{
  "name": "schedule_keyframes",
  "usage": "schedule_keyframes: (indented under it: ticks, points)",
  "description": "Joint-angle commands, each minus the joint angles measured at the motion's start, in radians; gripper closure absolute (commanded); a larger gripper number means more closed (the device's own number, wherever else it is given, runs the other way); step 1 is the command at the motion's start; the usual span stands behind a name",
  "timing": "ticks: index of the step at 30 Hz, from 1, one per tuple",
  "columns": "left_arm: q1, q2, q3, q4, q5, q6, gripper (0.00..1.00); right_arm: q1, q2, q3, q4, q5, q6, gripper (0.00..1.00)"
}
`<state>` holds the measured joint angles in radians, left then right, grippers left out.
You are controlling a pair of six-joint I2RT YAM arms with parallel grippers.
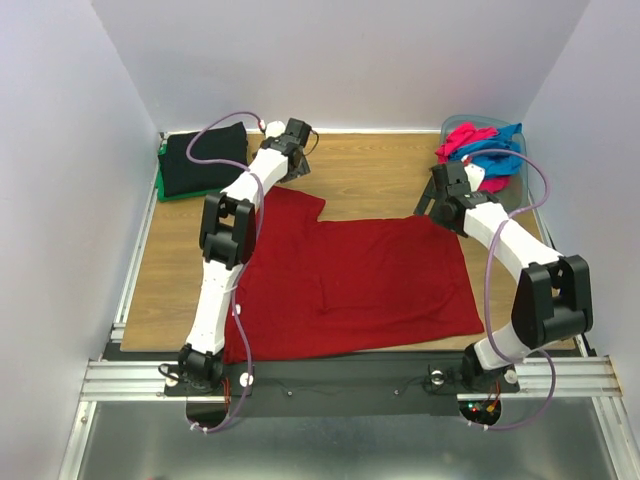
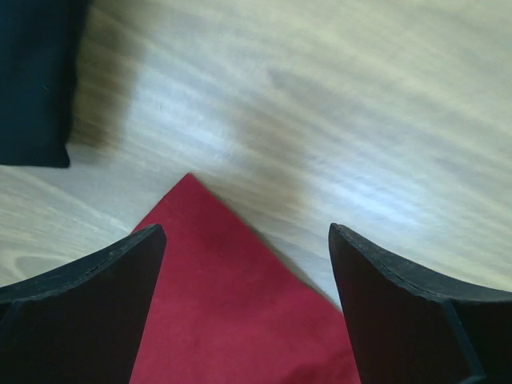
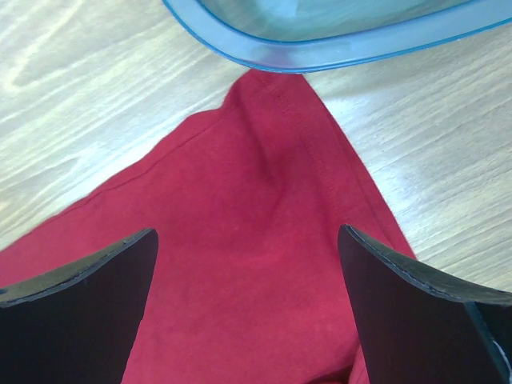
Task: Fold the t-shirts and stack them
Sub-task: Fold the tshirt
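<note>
Hovering released, left end effector [image 2: 246,234] and right end effector [image 3: 246,232] framed dark red t-shirt [image 1: 350,280] corners; we feared shallow pinches slipping.

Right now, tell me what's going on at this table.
Both arms are working on the dark red t-shirt, spread flat on the table. The left gripper is open over its far-left corner, and the right gripper is open over the far-right corner beside the blue tub. Neither has gripped cloth yet. A folded black t-shirt lies at the far left; a pink shirt and a blue shirt sit in the tub.
</note>
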<state>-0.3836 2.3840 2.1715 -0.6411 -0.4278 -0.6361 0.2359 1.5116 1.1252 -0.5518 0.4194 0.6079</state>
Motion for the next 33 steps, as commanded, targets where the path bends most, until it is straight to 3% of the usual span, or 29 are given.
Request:
schedule_keyframes:
  ticks: [1,9,10,15,16,18,20,21,28,33]
  points:
    - [0.014,-0.003,0.033,-0.034,-0.012,0.042,0.07,0.003,0.033,0.054,0.041,0.050,-0.017,0.00]
    - [0.018,0.118,0.059,-0.034,0.014,0.039,0.19,0.005,0.071,0.035,0.061,0.024,-0.008,0.00]
    - [0.020,0.118,0.036,-0.028,0.018,0.039,0.26,0.005,0.070,0.035,0.061,0.027,-0.005,0.00]
    - [0.018,0.103,-0.048,-0.020,0.032,0.021,0.37,0.003,0.081,0.047,0.069,0.045,0.003,0.00]
    - [0.018,0.090,-0.080,-0.017,0.043,0.018,0.46,0.005,0.097,0.051,0.070,0.054,0.004,0.00]
    - [0.018,0.060,-0.119,-0.009,0.057,0.010,0.55,0.005,0.116,0.073,0.070,0.068,0.009,0.00]
    - [0.017,0.028,-0.194,0.021,0.060,0.018,0.92,0.003,0.143,0.088,0.070,0.065,0.010,0.00]
    - [0.017,0.011,-0.216,0.035,0.057,0.018,1.00,0.005,0.154,0.099,0.072,0.068,0.025,0.00]
    - [0.017,-0.149,-0.298,0.095,0.008,0.032,1.00,0.005,0.225,0.140,0.073,0.076,0.049,0.00]
    - [0.017,-0.296,-0.450,0.210,0.015,0.056,1.00,0.005,0.275,0.202,0.072,0.105,0.049,0.00]
